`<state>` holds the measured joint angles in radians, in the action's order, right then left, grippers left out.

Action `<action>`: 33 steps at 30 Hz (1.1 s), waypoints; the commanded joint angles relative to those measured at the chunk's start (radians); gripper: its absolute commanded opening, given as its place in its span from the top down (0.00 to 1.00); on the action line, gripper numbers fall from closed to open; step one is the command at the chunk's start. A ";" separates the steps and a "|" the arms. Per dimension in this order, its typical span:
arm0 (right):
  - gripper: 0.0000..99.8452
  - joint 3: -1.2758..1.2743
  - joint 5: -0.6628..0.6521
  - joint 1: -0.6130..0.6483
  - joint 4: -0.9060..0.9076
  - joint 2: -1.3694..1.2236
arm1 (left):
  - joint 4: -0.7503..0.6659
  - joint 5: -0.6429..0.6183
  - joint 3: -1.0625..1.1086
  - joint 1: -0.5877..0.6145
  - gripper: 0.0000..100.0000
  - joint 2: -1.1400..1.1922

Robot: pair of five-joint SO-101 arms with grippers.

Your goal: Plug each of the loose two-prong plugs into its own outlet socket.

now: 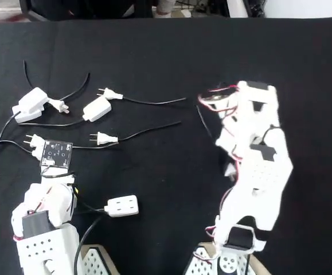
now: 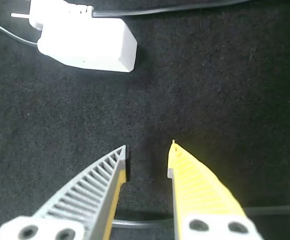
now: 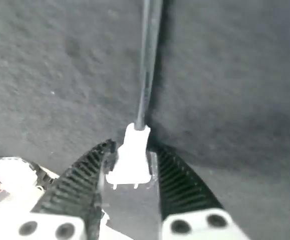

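My right gripper (image 3: 130, 150) is shut on a white two-prong plug (image 3: 132, 159), whose black cord (image 3: 148, 65) runs away over the black cloth. The right arm (image 1: 257, 160) is folded over the right half of the table. My left gripper (image 2: 149, 146) stands open just above the cloth with nothing between its grey and yellow fingers; a white outlet block (image 2: 87, 42) lies a little ahead of it. In the high view, loose plugs (image 1: 109, 93) (image 1: 104, 138) (image 1: 34, 140) lie with their cords at the left, near two white blocks (image 1: 97, 109) (image 1: 31, 104). A white outlet socket (image 1: 122, 206) lies beside the left arm (image 1: 45, 212).
Black cords (image 1: 151, 102) trail across the left and middle of the table. One cord (image 2: 134, 220) passes under my left gripper's fingers. A short cord (image 1: 204, 123) lies just left of the right arm. The table's far edge (image 1: 166, 18) borders room clutter.
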<state>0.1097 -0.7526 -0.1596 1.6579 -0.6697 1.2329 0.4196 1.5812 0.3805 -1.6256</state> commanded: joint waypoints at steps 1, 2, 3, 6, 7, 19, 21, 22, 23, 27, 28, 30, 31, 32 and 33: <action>0.99 -0.091 0.048 0.137 -0.051 0.008 | 0.003 0.005 -0.013 0.013 0.86 -0.003; 0.97 -0.113 0.060 0.170 -0.069 0.008 | 0.003 0.005 -0.013 0.013 0.86 -0.003; 0.95 -0.133 0.069 0.207 -0.081 0.008 | 0.003 0.005 -0.013 0.013 0.86 -0.003; 0.85 -0.159 0.095 0.287 -0.092 0.015 | 0.003 0.005 -0.013 0.013 0.86 -0.003; 0.81 -0.165 0.098 0.305 -0.092 0.024 | 0.003 0.005 -0.013 0.013 0.86 -0.003; 0.76 -0.321 0.101 0.321 -0.038 0.401 | 0.005 0.005 -0.013 0.013 0.86 -0.003; 0.79 -0.361 0.098 0.305 -0.038 0.463 | 0.005 0.005 -0.013 0.013 0.86 -0.003; 0.81 -0.381 0.097 0.295 -0.038 0.493 | 0.005 0.005 -0.013 0.013 0.86 -0.003; 0.82 -0.400 0.097 0.284 -0.038 0.521 | 0.005 0.005 -0.013 0.013 0.86 -0.003; 0.82 -0.452 0.095 0.261 -0.048 0.593 | 0.006 0.023 -0.013 0.013 0.86 -0.003; 0.82 -0.456 0.094 0.262 -0.049 0.601 | 0.006 0.032 -0.013 0.013 0.86 -0.003; 0.82 -0.456 0.094 0.267 -0.051 0.602 | 0.008 0.035 -0.013 0.013 0.86 -0.003; 0.82 -0.456 0.095 0.267 -0.066 0.602 | 0.008 0.037 -0.013 0.013 0.86 -0.003; 0.82 -0.456 0.095 0.264 -0.086 0.599 | 0.008 0.037 -0.013 0.013 0.86 -0.003; 0.82 -0.458 0.095 0.258 -0.104 0.591 | 0.008 0.037 -0.013 0.013 0.86 -0.003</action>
<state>-0.3460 -0.6529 0.1181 1.5904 -0.1097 1.2329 0.4473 1.5812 0.3805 -1.6256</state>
